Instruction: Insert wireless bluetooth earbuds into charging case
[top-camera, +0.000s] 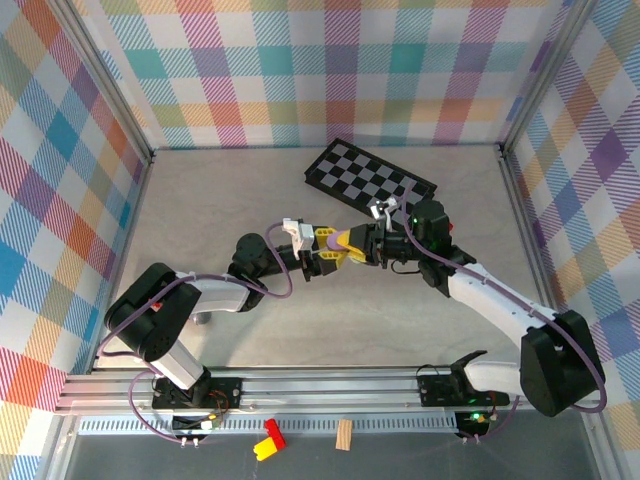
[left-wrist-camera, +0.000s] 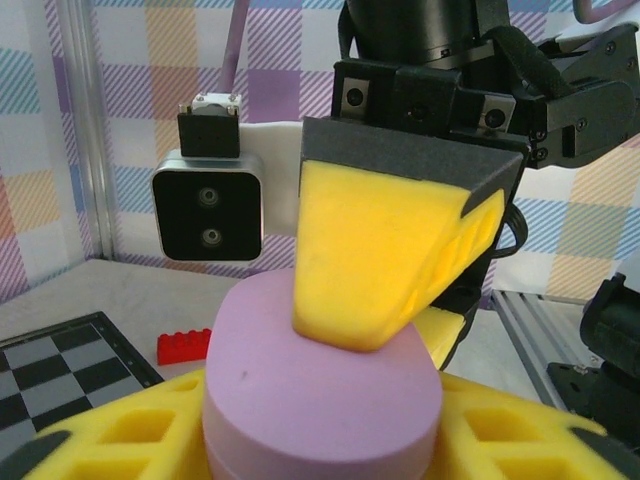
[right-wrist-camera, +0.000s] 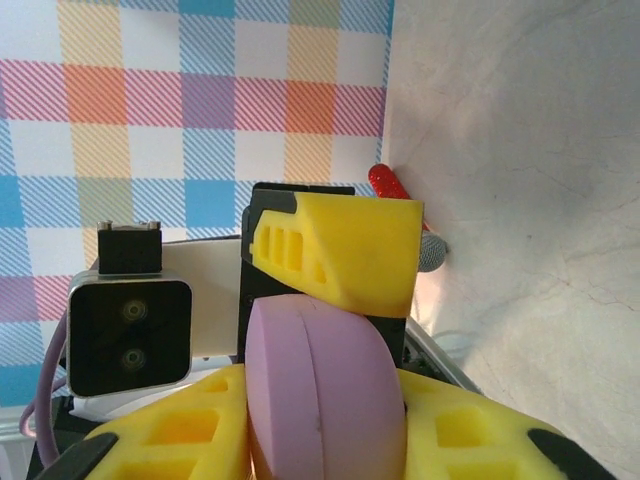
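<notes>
A closed purple pebble-shaped charging case (top-camera: 344, 238) hangs above the table's middle, where both grippers meet. In the left wrist view the case (left-wrist-camera: 320, 385) sits between my left gripper's (left-wrist-camera: 320, 430) yellow fingers (left-wrist-camera: 120, 435), and a right-gripper finger (left-wrist-camera: 375, 250) presses on its top face. In the right wrist view the case (right-wrist-camera: 325, 385) stands on edge with its seam showing, clamped in my right gripper (right-wrist-camera: 325, 440), and a left finger (right-wrist-camera: 340, 250) rests on its upper rim. From above, my left gripper (top-camera: 325, 257) and right gripper (top-camera: 356, 245) face each other. The earbuds are out of view.
A black-and-white chessboard (top-camera: 370, 175) lies at the back of the table, with its corner (left-wrist-camera: 60, 365) beside a red toy brick (left-wrist-camera: 185, 345). A red-handled tool (right-wrist-camera: 388, 185) lies by the wall. Red and yellow bricks (top-camera: 268, 438) and a wooden block (top-camera: 344, 434) sit below the front rail.
</notes>
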